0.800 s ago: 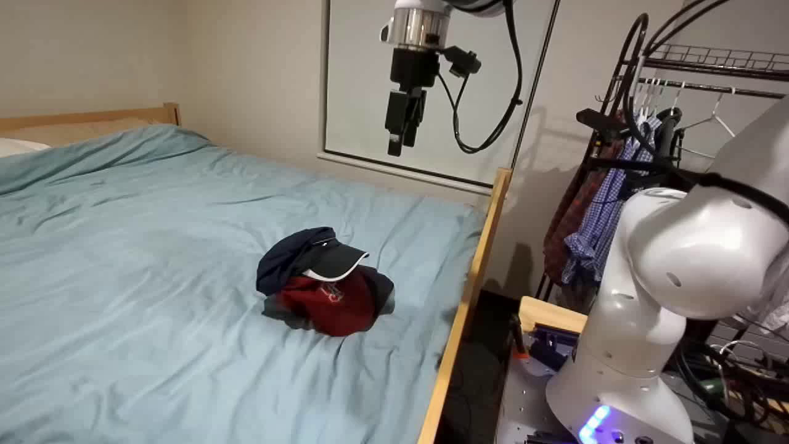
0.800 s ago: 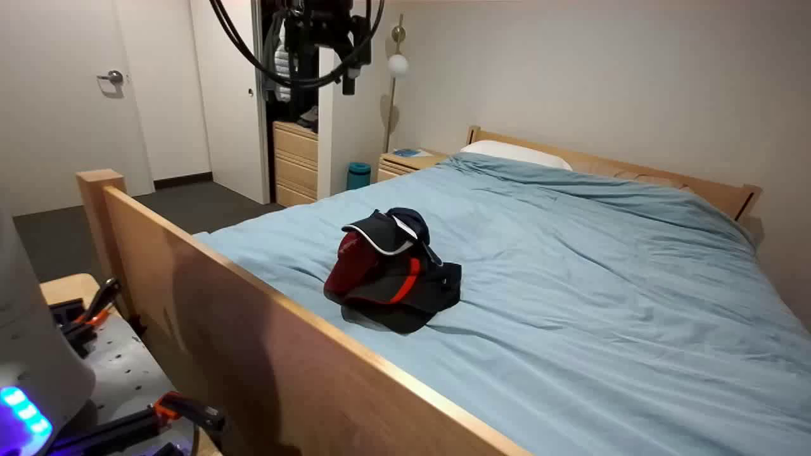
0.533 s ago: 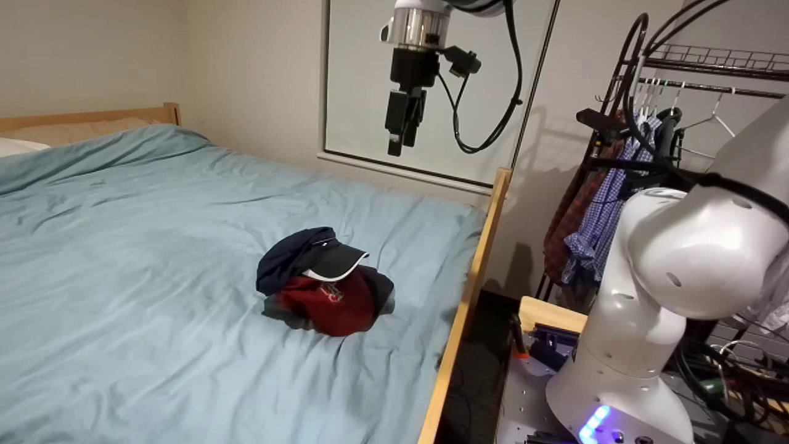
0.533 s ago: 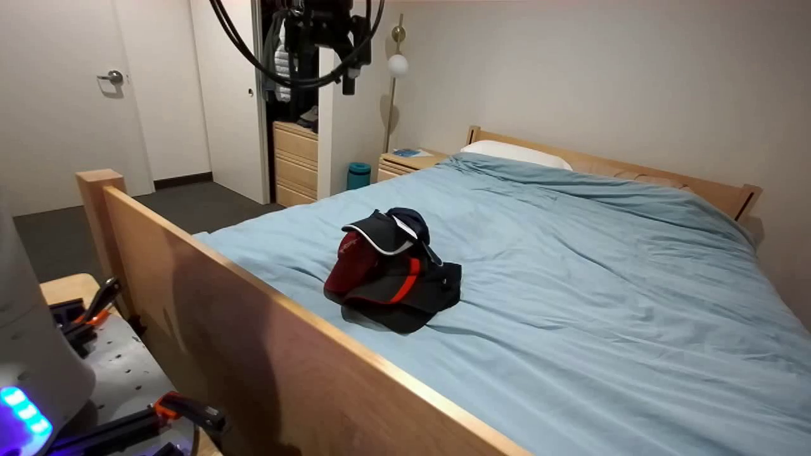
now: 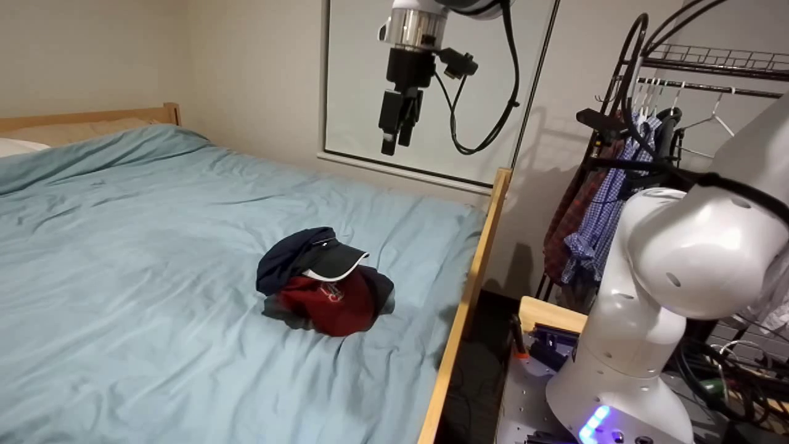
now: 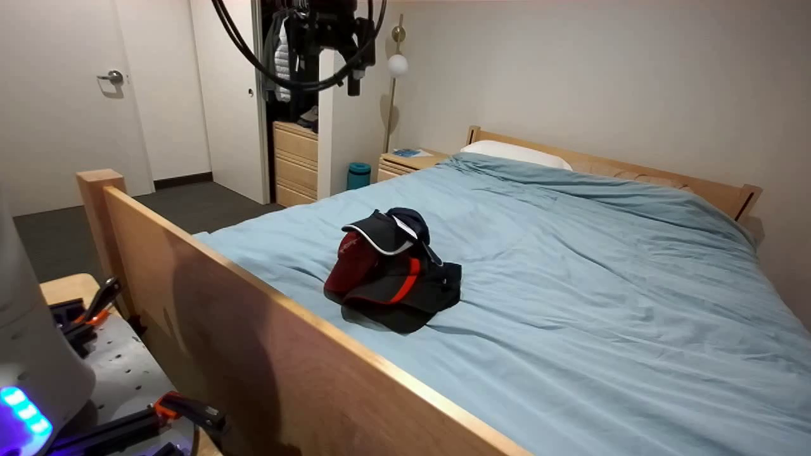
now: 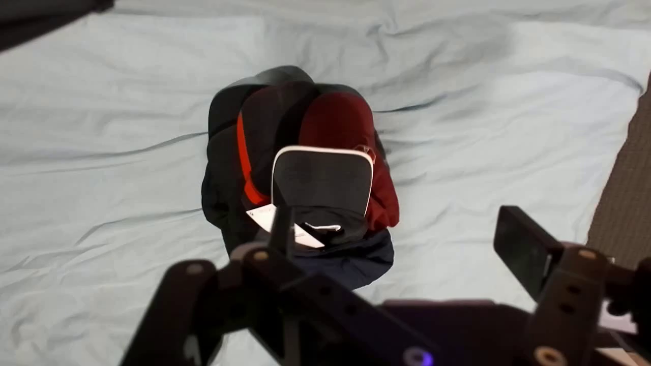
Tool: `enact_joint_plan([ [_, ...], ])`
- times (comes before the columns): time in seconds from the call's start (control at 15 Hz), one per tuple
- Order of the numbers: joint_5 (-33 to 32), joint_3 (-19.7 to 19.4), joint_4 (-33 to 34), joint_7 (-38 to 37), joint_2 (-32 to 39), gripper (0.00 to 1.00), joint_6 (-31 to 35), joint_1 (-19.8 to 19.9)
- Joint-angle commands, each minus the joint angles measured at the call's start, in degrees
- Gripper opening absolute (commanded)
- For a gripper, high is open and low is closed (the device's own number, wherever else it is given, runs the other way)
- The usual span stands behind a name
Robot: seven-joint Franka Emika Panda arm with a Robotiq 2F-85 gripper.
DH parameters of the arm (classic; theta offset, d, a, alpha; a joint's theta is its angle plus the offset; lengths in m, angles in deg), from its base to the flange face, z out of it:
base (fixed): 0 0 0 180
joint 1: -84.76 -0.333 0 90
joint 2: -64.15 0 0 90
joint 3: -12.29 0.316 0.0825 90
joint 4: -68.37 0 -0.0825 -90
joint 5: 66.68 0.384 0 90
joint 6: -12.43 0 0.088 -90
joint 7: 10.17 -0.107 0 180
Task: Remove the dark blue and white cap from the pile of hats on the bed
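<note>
The dark blue and white cap lies on top of the pile, its navy crown [image 5: 290, 265] and dark white-edged brim showing in both exterior views [image 6: 380, 232]. In the wrist view its brim [image 7: 323, 178] points up the picture, and a white tag lies beside a small white marking. Under it are a red cap [image 5: 336, 311] and a black cap with a red stripe [image 6: 380, 286]. The pile sits on the blue-green bed [image 5: 154, 320]. My gripper [image 5: 396, 144] is open and empty, high above the bed and apart from the pile. In the wrist view its fingers [image 7: 398, 229] are wide apart; the left one overlaps the cap.
The wooden footboard [image 6: 304, 329] stands between the robot base [image 5: 622, 382] and the mattress. A clothes rack [image 5: 592, 203] stands behind the base. A cable [image 5: 511, 74] hangs in a loop beside the wrist. Clamps [image 6: 190, 411] sit on the base table.
My gripper has shifted slightly, to the left in one of the exterior views and to the right in another. The pile of hats has not moved.
</note>
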Motion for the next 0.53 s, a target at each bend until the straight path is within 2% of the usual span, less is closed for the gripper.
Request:
enact_joint_plan([
  [0.0,1.23,-0.03,0.24,-3.33,4.45,1.00,7.73,1.26],
  [0.47,4.41,-0.62,2.62,-13.18,18.42,1.00,21.67,3.03],
])
